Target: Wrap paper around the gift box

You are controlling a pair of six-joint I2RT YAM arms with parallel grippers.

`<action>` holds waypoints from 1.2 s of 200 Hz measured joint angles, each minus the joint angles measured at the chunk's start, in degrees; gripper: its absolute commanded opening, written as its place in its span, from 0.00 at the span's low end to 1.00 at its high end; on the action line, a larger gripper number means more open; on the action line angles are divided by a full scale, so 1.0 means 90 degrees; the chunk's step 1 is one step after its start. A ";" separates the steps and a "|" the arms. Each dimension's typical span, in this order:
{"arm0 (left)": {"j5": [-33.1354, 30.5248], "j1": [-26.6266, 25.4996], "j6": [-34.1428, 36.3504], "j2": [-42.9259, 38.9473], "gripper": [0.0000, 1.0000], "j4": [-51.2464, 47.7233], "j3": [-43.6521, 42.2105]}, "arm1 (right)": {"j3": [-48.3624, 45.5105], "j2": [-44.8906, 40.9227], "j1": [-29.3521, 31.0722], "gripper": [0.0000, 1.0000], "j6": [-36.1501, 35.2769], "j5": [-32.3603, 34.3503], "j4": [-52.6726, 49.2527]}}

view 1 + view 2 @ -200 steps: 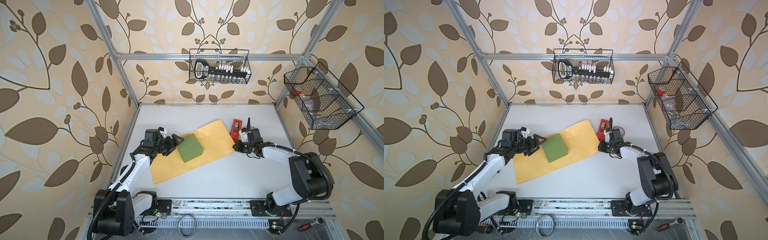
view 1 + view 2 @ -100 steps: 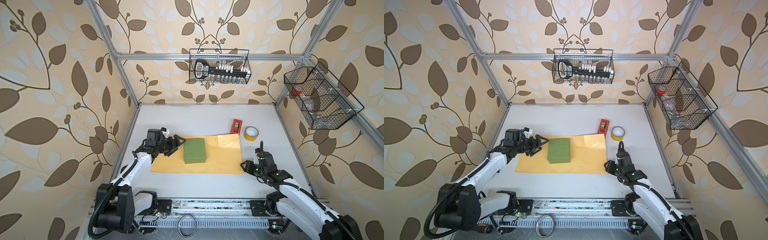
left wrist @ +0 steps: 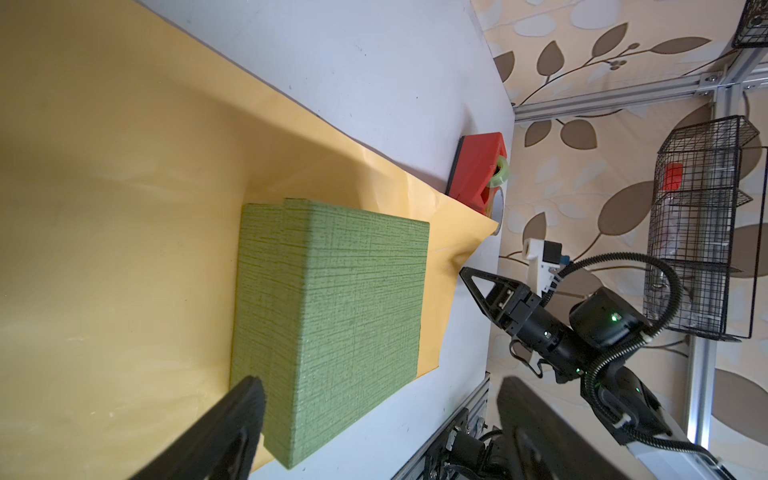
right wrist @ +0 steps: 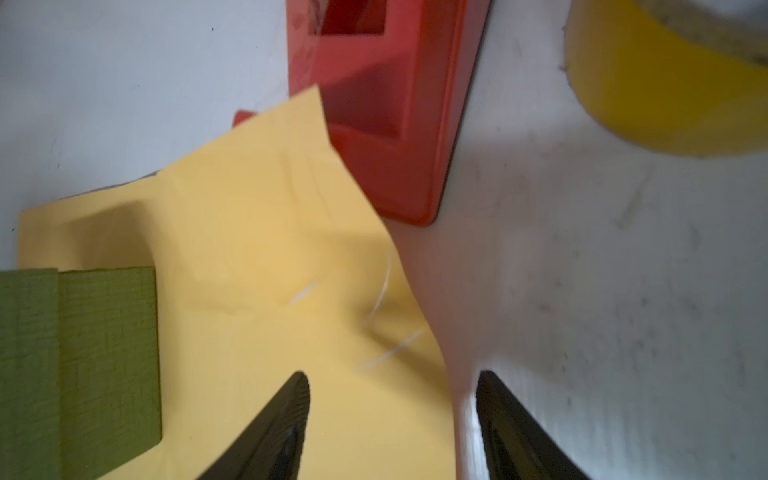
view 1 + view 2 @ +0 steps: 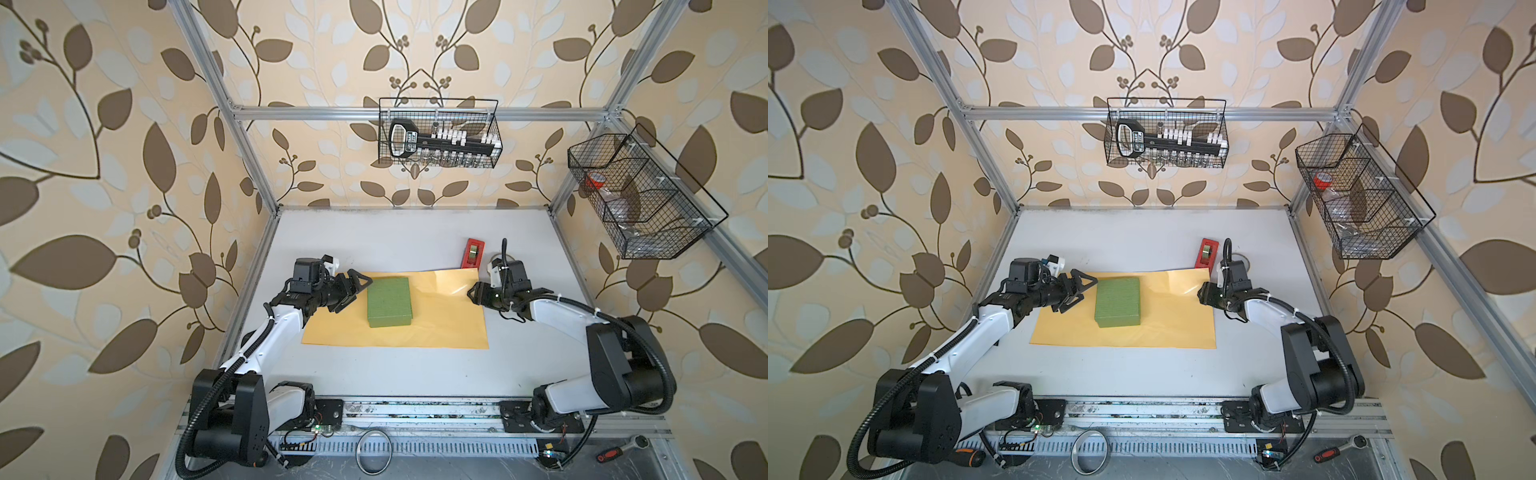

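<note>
L claw: jaws wide apart, nothing in it, just beside gift box's left side. Gift box: low green box w/ fine crosshatch texture, sits on left-centre part of paper, square to its edges. Paper: big yellow-tan sheet lying on white surface, creased nr far right corner, which rides up against red tape dispenser. R claw: jaws apart at paper's right edge, one finger over paper, other over surface, gripping nothing. Yellow tape roll nr dispenser.

gift box on paper, dispenser behind
</note>
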 measured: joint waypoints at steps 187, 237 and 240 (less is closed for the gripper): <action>-0.1316 0.0243 -0.0605 0.0143 0.74 0.0226 -0.1625 | -0.1090 -0.0940 -0.0342 0.01 0.0136 -0.0675 0.0044; -0.1282 -0.0760 -0.0699 -0.0673 0.74 0.0104 -0.2142 | -0.1090 -0.0984 -0.0580 0.02 0.0107 -0.0554 -0.0408; -0.1282 -0.0811 -0.0709 -0.0731 0.74 0.0078 -0.2169 | -0.1090 -0.0993 -0.0614 0.02 0.0104 -0.0527 -0.0454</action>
